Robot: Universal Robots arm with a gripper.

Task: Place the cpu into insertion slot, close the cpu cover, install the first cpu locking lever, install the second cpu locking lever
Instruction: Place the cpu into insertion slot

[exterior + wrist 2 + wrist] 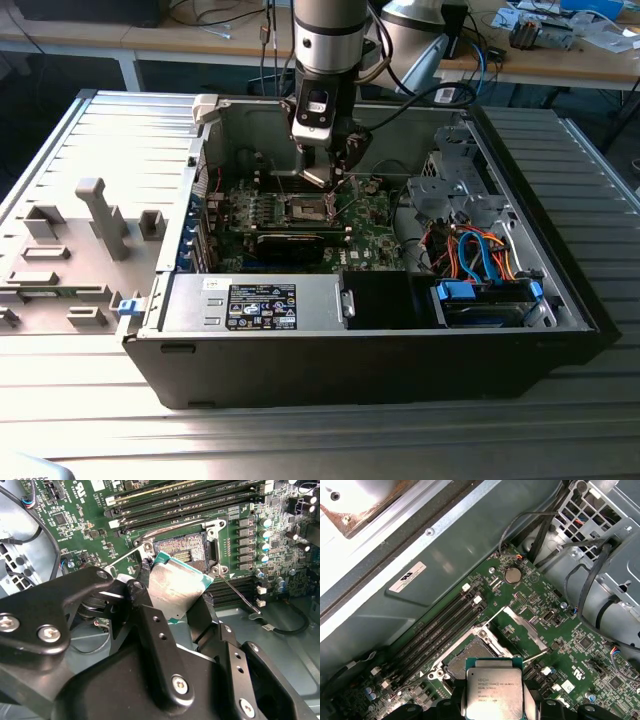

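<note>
While the pincer (175,591) grips the cpu (494,692) by its edges, just above insertion slot (182,547)

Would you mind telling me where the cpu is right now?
In the second wrist view, the cpu is gripped in the claw, just over the slot on the board, not yet seated.

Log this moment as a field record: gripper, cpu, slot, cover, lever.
gripper: shut on the cpu
cpu: gripped by two opposite edges, tilted, at the slot's edge, not seated
slot: empty, contacts exposed
cover: swung open, off the slot
lever: unlatched, angled away from the slot
</note>
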